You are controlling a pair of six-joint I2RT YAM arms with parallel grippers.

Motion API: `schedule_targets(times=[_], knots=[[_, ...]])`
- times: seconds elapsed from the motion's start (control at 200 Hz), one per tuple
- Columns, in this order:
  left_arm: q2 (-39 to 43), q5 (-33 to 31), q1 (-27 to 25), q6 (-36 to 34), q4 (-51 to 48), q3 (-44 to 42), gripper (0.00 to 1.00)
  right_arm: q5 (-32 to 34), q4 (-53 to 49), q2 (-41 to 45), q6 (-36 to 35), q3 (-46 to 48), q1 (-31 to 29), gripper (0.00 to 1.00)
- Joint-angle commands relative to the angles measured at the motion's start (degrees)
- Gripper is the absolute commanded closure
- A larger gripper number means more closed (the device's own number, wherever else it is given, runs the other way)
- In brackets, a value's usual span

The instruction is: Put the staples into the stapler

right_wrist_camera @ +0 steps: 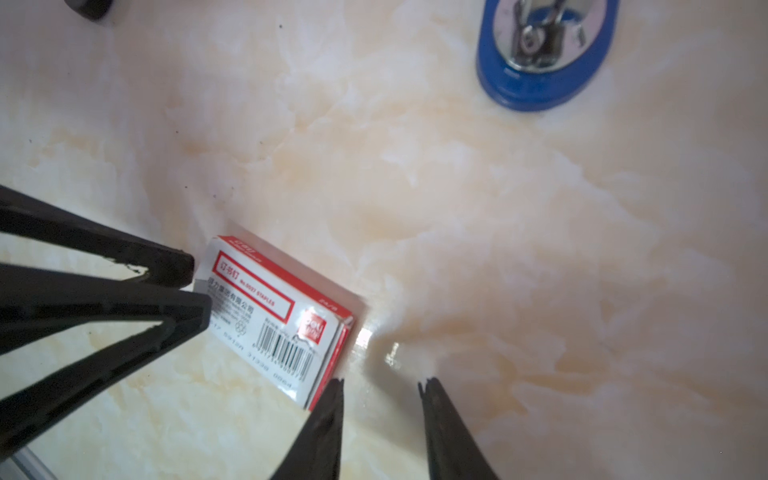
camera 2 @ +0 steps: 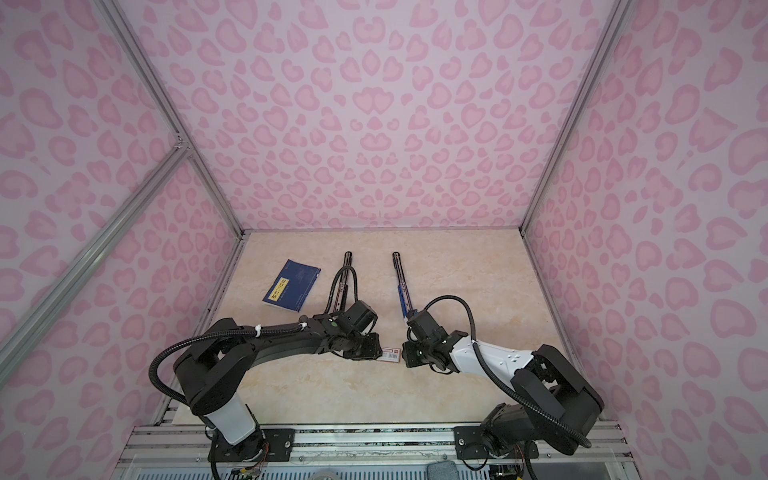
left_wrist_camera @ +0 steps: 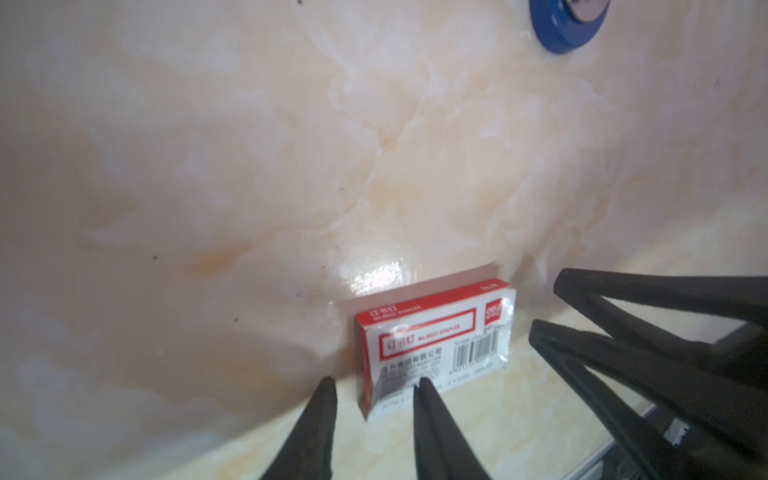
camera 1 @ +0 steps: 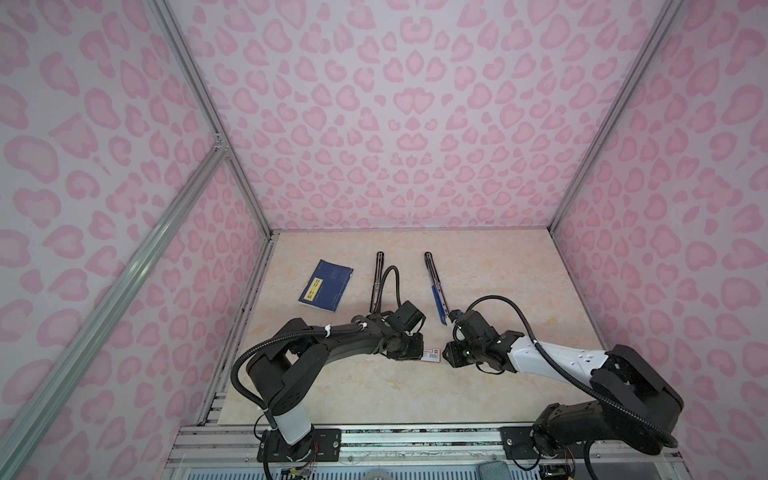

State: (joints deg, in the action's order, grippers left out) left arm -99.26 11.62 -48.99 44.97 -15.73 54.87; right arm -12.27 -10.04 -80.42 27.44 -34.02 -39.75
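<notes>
A small red-and-white staple box (camera 1: 432, 354) lies flat on the marble table between my two grippers. The staples themselves are hidden. My left gripper (left_wrist_camera: 374, 384) is open, its fingertips straddling one end corner of the box (left_wrist_camera: 432, 345) without clamping it. My right gripper (right_wrist_camera: 382, 382) is open at the box's other end (right_wrist_camera: 274, 316); one fingertip (right_wrist_camera: 334, 390) touches the corner and the gap is empty. A blue stapler (camera 1: 436, 291) lies opened flat behind the right gripper, its rounded end (right_wrist_camera: 544, 54) showing in both wrist views. A black stapler (camera 1: 376, 286) lies opened flat behind the left wrist.
A blue booklet (camera 1: 326, 291) lies at the back left of the table (camera 1: 374, 395). Pink patterned walls close in the back and both sides. An aluminium rail (camera 1: 415, 436) runs along the front edge by the arm bases.
</notes>
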Motion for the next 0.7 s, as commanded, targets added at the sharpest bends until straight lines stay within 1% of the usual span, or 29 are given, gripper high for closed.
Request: schedule_targets(times=[0.0, 0.14, 0.26, 0.42, 0.695], knots=[[-0.82, 1.59, 0.35, -0.25, 2.04, 0.70, 0.66, -0.47, 0.96, -0.30, 0.33, -0.28, -0.18, 0.65], [-1.50, 2.60, 0.99, -0.06, 3.46, -0.20, 0.71, -0.34, 0.90, -0.58, 0.25, -0.34, -0.16, 0.66], [-1.55, 3.75, 1.68, 0.38, 5.41, -1.30, 0.83, -0.27, 0.90, -1.24, 0.24, -0.43, -0.16, 0.66], [-1.16, 4.08, 2.04, 0.56, 6.08, -2.17, 0.97, 0.04, 0.73, -1.12, 0.55, -0.35, -0.17, 0.66], [0.79, 2.45, 2.06, 1.08, 5.96, -3.28, 0.97, -1.13, 1.95, -1.03, 1.55, -0.44, -0.16, 0.64]])
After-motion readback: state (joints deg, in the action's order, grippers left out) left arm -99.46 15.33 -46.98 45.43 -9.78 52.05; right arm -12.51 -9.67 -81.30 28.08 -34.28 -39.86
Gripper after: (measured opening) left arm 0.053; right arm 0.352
